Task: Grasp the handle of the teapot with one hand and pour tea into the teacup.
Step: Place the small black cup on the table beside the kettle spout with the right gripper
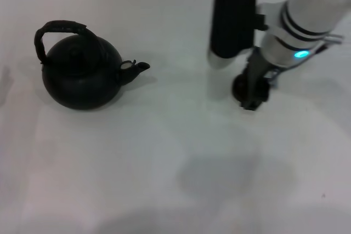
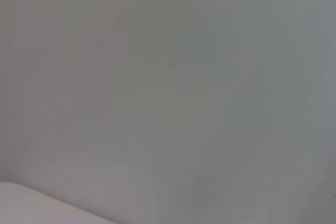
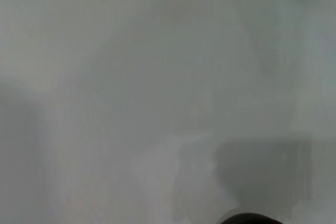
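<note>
The teapot [image 1: 82,78] stands on the white table at the left, its short spout [image 1: 138,68] pointing right. The handle [image 1: 57,31], a rough dark-brown arch, rises over its lid. My right gripper [image 1: 253,92] hangs low over the table at the right, far from the teapot. A small round black thing, which looks like the teacup [image 1: 239,87], sits right against the gripper and is partly hidden by it. A dark rim [image 3: 247,219] shows at the edge of the right wrist view. The left gripper is out of view.
The white table [image 1: 164,163] fills the head view. My right arm's black and white forearm [image 1: 236,23] reaches in from the back right. The left wrist view shows only plain grey surface [image 2: 168,98].
</note>
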{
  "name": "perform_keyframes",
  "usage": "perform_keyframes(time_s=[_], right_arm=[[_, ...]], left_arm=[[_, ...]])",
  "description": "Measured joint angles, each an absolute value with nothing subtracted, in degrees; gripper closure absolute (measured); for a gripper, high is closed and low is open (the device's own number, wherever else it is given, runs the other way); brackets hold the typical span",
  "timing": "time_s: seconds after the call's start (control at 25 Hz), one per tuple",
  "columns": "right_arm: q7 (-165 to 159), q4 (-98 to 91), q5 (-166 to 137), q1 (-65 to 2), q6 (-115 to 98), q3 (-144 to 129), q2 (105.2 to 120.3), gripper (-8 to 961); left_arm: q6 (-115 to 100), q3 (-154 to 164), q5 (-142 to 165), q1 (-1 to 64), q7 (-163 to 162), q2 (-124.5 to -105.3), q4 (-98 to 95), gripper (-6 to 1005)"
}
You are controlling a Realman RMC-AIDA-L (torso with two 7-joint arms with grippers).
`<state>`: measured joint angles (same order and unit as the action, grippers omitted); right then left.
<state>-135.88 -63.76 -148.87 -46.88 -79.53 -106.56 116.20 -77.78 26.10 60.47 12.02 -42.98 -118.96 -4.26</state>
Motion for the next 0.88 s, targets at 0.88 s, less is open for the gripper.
perform_keyframes(time_s=[0.88], right_arm=[[-135.86, -52.76, -134.87, -59.55, -69.22, -117.90, 116.19, 178]], left_arm=[[-75.26, 26.01, 60.37, 15.94, -42.98, -119.12, -4.13, 113]])
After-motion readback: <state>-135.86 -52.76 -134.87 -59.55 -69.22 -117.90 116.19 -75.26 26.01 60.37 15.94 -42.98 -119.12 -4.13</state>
